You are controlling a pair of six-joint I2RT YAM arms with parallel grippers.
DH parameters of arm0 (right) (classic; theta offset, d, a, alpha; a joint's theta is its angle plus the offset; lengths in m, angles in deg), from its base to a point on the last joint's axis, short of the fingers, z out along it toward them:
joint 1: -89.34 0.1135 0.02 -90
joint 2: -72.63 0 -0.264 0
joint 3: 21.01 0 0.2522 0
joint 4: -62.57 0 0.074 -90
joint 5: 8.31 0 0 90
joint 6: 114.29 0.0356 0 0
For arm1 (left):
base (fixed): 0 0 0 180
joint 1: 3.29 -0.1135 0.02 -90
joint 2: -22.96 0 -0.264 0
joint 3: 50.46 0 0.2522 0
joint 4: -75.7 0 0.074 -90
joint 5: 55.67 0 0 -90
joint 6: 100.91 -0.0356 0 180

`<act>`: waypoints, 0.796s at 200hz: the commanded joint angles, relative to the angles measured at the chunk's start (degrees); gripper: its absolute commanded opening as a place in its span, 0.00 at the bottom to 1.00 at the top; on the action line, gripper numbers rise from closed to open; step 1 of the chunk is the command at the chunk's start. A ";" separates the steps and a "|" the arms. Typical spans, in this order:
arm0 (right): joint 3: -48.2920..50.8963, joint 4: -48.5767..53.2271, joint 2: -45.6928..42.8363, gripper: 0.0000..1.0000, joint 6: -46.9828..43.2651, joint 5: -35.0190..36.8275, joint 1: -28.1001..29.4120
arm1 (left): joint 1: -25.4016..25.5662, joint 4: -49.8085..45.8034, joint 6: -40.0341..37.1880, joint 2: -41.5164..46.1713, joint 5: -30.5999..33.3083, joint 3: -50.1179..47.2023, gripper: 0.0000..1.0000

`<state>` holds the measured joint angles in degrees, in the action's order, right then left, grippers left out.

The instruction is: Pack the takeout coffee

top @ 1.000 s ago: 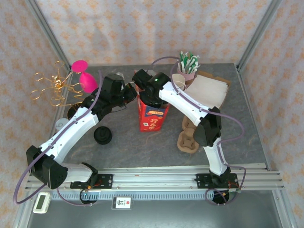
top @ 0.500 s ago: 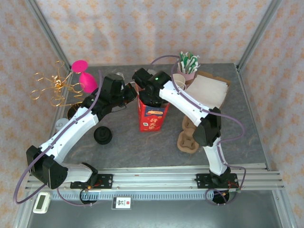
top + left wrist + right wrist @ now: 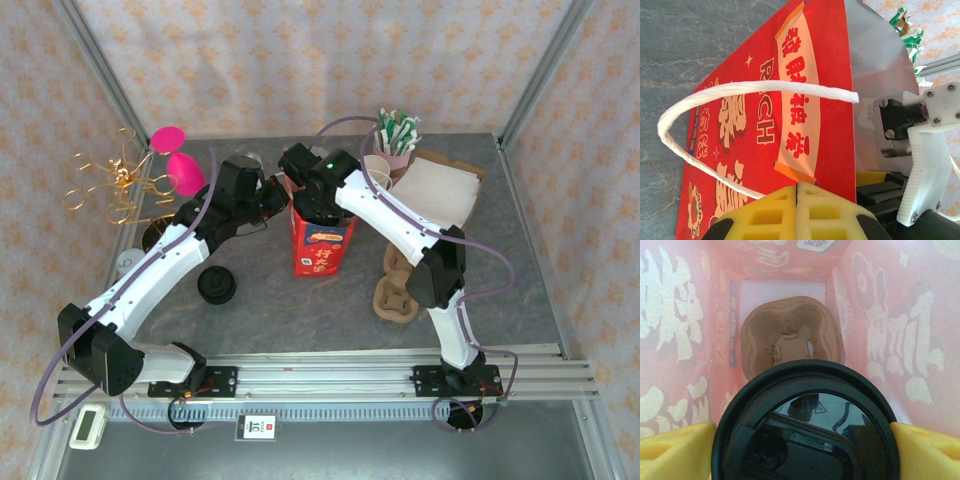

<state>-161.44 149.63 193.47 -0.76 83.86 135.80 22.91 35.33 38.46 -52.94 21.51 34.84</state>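
A red paper bag (image 3: 322,250) with white handles stands upright mid-table. Its printed side (image 3: 755,125) and one white handle (image 3: 700,100) face the left wrist camera. My left gripper (image 3: 796,186) is shut, pinching the bag's white handle at its left side (image 3: 283,197). My right gripper (image 3: 805,445) reaches down into the bag's mouth, shut on the takeout coffee cup (image 3: 805,425). The cup's black lid sits between the yellow fingertips (image 3: 675,452). Below the cup, a brown cardboard cup carrier (image 3: 787,340) lies on the bag's bottom. The cup stands in it.
One brown two-cup carrier lies right of the bag. A cup of stirrers (image 3: 395,135), a paper cup (image 3: 378,172) and flat brown sheets (image 3: 440,190) sit at the back right. A black lid (image 3: 216,286), a pink ornament (image 3: 180,165) and a gold wire stand (image 3: 110,185) are on the left.
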 commanded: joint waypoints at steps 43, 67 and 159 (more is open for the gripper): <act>-1.47 1.67 -0.35 0.87 -0.28 -0.31 0.30 | -0.44 -0.17 -0.76 -1.38 0.80 -0.27 0.00; -1.75 1.67 -0.52 0.87 -0.23 -0.57 0.30 | -0.40 -0.20 -0.68 -1.38 1.04 -0.18 0.00; -1.74 1.67 -1.99 0.88 -0.15 -1.76 0.30 | -0.44 -0.75 -0.76 -1.76 1.90 -0.01 0.00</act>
<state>-161.53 149.67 193.44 -0.76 83.36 135.80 22.91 35.33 38.48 -54.05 21.78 34.82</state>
